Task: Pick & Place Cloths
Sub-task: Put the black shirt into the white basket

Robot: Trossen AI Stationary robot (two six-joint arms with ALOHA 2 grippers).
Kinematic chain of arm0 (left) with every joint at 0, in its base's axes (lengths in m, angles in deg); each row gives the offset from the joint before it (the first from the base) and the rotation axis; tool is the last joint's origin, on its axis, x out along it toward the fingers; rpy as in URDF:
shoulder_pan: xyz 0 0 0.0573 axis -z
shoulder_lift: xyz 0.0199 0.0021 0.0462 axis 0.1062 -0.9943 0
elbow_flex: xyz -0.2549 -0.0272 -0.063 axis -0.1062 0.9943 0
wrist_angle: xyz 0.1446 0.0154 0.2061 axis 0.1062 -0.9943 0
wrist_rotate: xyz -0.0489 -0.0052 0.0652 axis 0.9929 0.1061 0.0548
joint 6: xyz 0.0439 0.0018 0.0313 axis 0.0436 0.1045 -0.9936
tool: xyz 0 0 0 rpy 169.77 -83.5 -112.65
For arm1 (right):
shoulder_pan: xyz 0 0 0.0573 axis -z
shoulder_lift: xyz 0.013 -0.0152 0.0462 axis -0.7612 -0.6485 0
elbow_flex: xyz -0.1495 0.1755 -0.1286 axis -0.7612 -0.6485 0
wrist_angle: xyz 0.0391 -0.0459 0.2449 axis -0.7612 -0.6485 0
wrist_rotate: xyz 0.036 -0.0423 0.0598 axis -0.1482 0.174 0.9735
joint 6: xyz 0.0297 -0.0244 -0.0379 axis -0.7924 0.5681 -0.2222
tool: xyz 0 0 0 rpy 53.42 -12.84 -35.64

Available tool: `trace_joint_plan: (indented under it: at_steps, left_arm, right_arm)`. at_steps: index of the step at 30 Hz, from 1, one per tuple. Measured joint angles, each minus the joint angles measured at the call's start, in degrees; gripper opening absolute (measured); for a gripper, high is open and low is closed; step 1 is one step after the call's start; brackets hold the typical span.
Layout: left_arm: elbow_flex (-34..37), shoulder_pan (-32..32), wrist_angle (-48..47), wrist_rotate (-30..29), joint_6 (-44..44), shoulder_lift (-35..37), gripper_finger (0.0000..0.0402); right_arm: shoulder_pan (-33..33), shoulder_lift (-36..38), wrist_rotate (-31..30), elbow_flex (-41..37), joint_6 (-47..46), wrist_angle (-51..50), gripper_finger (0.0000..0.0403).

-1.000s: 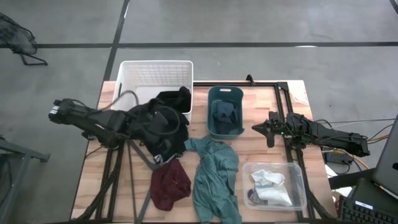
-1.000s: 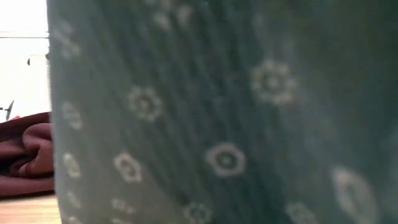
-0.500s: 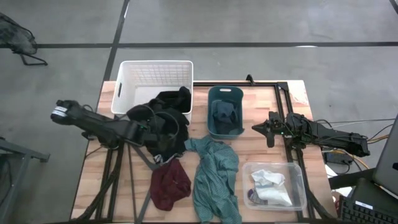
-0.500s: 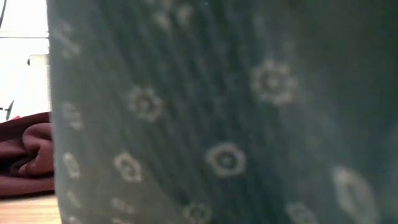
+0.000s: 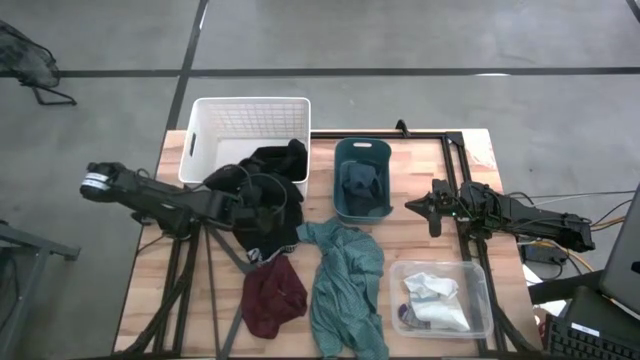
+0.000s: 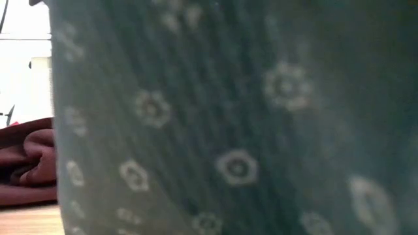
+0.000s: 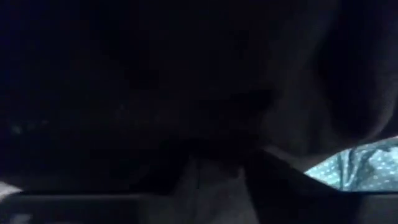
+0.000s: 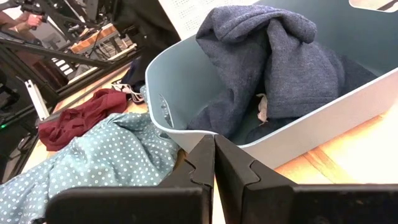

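Left gripper (image 5: 243, 207): working deep in the large black fabric garment (image 5: 268, 200), which is lying half over the rim of the white slatted plastic bin (image 5: 248, 125) and half on the wooden table (image 5: 215, 290). Over the last second the left arm has been stretching inward and lying lower, so it looks to be settling for a grab, not lifting yet. Its wrist camera is showing almost only dark cloth, so whether the fingers are apart or clamped I cannot tell. Right gripper (image 8: 214, 163): waiting beside the teal plastic bin (image 5: 362, 150), fingers pressed together, empty. Dark navy garment (image 8: 273, 56): sitting in that bin. Teal green dotted cloth (image 5: 345, 275) and maroon cloth (image 5: 272, 296): lying on the table. Small white cloths (image 5: 432, 300): in the clear plastic bin (image 5: 478, 280). The low camera is being blocked by dotted fabric.
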Motion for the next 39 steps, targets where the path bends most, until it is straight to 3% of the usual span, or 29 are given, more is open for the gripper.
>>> trace_joint_plan:
  at_steps: [3, 5, 12, 17, 25, 31, 35, 39]
  left_arm:
    - [0.0, -0.5, 1.4, 0.0, -1.2, 1.1, 0.0037]
    - [0.0, -0.5, 2.7, -0.1, -1.5, 2.1, 0.0015]
    - [-0.7, -0.1, 8.2, 0.0, -5.1, 8.3, 0.0006]
    - [-5.8, 0.3, 10.2, -1.2, -13.7, 13.0, 0.0004]
    - [-14.9, -0.5, 10.1, -13.9, -30.9, 18.2, 0.0002]
    - [-17.9, -1.3, 9.2, -24.1, -42.7, 20.8, 0.0004]
    - [-17.8, -2.6, 5.6, -25.0, -42.8, 21.9, 0.0009]
    - [-16.5, -3.8, -1.8, -24.2, -36.4, 21.6, 0.001]
  right_arm:
    - [0.0, 0.0, 0.0, 0.0, 0.0, 0.0, 0.0008]
    - [0.0, 0.0, 0.0, 0.0, 0.0, 0.0, 0.0008]
    - [0.0, 0.0, 0.0, 0.0, 0.0, 0.0, 0.0008]
    - [0.0, 0.0, 0.0, 0.0, 0.0, 0.0, 0.0008]
    - [0.0, 0.0, 0.0, 0.0, 0.0, 0.0, 0.0008]
    - [0.0, 0.0, 0.0, 0.0, 0.0, 0.0, 0.0008]
    - [0.0, 0.0, 0.0, 0.0, 0.0, 0.0, 0.0008]
    - [0.0, 0.0, 0.0, 0.0, 0.0, 0.0, 0.0008]
